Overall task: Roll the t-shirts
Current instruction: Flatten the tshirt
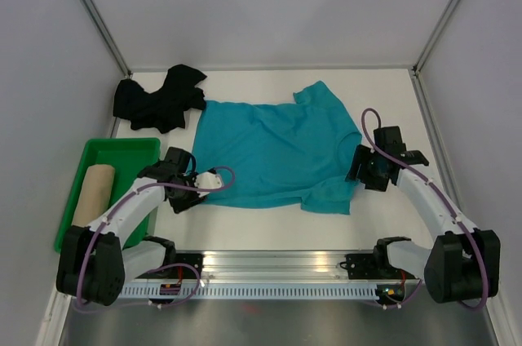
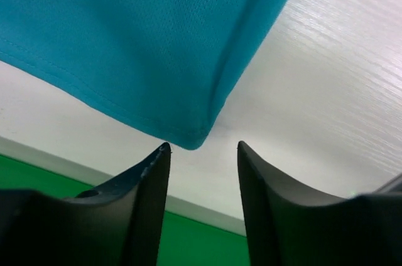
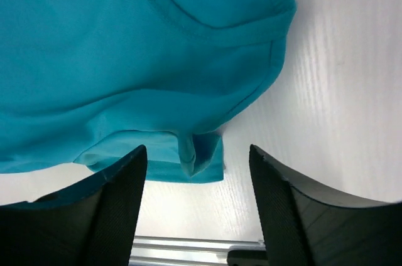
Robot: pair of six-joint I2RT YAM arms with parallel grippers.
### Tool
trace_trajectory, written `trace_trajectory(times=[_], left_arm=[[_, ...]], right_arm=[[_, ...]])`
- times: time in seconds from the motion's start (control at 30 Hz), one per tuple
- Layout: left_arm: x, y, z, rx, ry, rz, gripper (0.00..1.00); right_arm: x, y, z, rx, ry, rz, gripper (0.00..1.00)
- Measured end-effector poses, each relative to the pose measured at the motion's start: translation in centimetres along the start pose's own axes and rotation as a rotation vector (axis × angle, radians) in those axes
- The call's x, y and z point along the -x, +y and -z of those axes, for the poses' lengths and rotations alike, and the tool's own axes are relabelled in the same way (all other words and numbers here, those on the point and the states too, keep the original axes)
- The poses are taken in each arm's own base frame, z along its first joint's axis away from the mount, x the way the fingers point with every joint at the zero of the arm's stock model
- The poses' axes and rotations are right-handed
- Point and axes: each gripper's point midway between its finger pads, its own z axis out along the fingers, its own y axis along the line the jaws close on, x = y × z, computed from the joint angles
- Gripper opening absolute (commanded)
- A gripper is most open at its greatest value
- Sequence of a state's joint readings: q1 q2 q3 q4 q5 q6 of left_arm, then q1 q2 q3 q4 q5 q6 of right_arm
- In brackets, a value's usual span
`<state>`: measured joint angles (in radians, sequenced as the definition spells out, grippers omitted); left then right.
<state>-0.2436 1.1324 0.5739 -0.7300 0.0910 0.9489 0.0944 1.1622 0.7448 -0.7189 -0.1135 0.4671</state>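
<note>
Lying flat mid-worktop, teal shirt (image 1: 273, 150) ready for rolling. Left jaws released, lined up on hem corner (image 2: 191, 140); right jaws released, facing sleeve (image 3: 188, 156), likely to pinch both ends.

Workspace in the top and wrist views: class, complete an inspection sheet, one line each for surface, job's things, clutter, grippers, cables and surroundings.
Surface: white table, faint wood grain.
Job's things: teal t-shirt spread flat mid-table; black t-shirt crumpled at the far left; beige t-shirt rolled, lying in the green tray.
Clutter: nothing seen.
Grippers: left gripper open, just short of a teal hem corner; right gripper open, at the shirt's opposite edge.
Cables: purple cables run along both arms.
Surroundings: pale enclosure walls; metal rail at the near edge.
</note>
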Motion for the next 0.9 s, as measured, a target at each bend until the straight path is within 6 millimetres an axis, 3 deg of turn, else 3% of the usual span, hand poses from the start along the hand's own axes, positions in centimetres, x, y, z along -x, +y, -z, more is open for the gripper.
trace_trajectory(times=[0.07, 0.13, 0.27, 0.3, 0.37, 0.4, 0.5, 0.7, 0.77, 0.9], left_arm=[[0.4, 0.0, 0.9, -0.018, -0.005, 0.006, 0.64], [1.7, 1.0, 2.3, 0.0, -0.035, 0.021, 0.66], [6.8, 6.2, 6.8, 0.114, -0.163, 0.116, 0.64], [8.3, 7.8, 7.7, 0.144, -0.195, 0.163, 0.64], [10.8, 11.1, 8.9, 0.199, -0.249, 0.251, 0.61], [11.8, 12.5, 8.9, 0.212, -0.262, 0.299, 0.6], [13.9, 16.6, 7.6, 0.256, -0.281, 0.429, 0.59], [15.1, 23.8, 1.5, 0.288, -0.222, 0.65, 0.63], [15.2, 25.3, -0.6, 0.292, -0.198, 0.689, 0.65], [15.4, 27.6, -4.3, 0.295, -0.167, 0.749, 0.67]], right_arm=[[1.3, 0.1, 1.1, -0.015, -0.05, 0.007, 0.79], [3.8, 0.9, 2.9, -0.01, -0.129, 0.017, 0.79], [10.4, 4.2, 6.5, 0.051, -0.312, 0.039, 0.61], [12.2, 5.1, 6.9, 0.066, -0.346, 0.046, 0.49], [15.3, 6.5, 6.6, 0.075, -0.375, 0.06, 0.37], [17.0, 7.2, 5.9, 0.072, -0.384, 0.064, 0.27], [21.3, 8.5, 2.1, 0.052, -0.38, 0.066, 0.27], [27.0, 9.1, -7.4, -0.015, -0.334, 0.05, 0.5], [28.8, 9.1, -10.2, -0.033, -0.329, 0.051, 0.58], [32.0, 9.5, -14.6, -0.052, -0.342, 0.061, 0.64]])
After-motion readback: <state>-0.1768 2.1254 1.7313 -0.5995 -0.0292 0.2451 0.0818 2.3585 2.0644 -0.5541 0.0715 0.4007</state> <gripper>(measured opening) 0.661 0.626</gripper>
